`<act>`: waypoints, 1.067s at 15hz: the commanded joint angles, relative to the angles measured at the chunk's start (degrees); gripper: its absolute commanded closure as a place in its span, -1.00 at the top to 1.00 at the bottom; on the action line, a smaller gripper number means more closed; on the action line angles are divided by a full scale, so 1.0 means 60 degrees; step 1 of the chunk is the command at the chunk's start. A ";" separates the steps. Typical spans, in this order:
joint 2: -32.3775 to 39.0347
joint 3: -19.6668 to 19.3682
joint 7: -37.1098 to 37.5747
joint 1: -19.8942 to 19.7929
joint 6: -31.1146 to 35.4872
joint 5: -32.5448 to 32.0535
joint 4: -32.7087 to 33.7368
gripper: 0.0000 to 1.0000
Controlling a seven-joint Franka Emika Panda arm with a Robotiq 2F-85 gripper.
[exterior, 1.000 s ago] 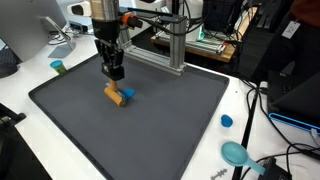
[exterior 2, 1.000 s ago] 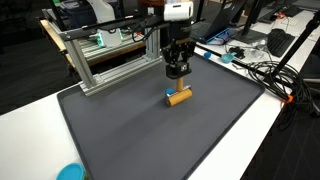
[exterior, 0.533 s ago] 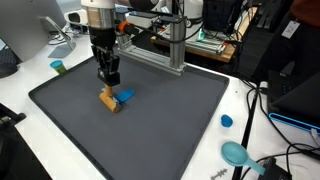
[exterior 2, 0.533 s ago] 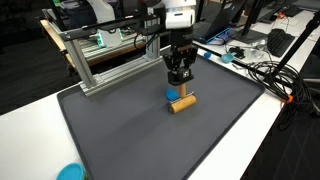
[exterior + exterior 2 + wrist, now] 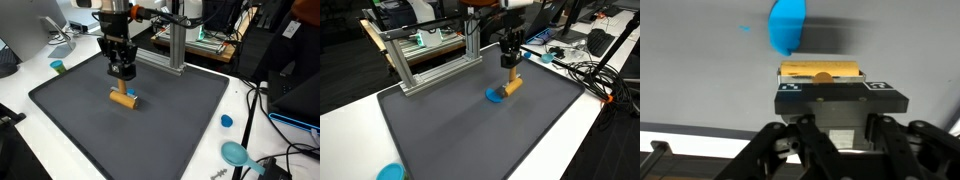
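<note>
Jaws hold the wooden cylinder by its upright handle. In the wrist view the cylinder hangs crosswise just beyond them, a blue piece just past it, only the blue piece on the table's dark mat.

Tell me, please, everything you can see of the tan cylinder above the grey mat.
The tan cylinder is a short, elongated piece, orange-tan and wood-like in colour, with the round end of its handle at mid-length in the wrist view. It is held over the middle of the dark grey mat, slanted in an exterior view. A small blue piece lies on the mat close by. The end effector grips the cylinder's handle.
</note>
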 commanded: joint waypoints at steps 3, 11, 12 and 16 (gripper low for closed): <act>-0.1563 0.0528 -0.2457 -0.0099 -0.3725 0.0628 0.0072 -0.57; -0.1262 0.0472 -0.6075 -0.0150 -0.7503 0.0461 0.1418 -0.57; -0.1169 0.0478 -0.6510 -0.0159 -0.7870 0.0396 0.1587 -0.57; -0.1130 0.0441 -0.6261 -0.0098 -0.7824 0.0375 0.1471 -0.07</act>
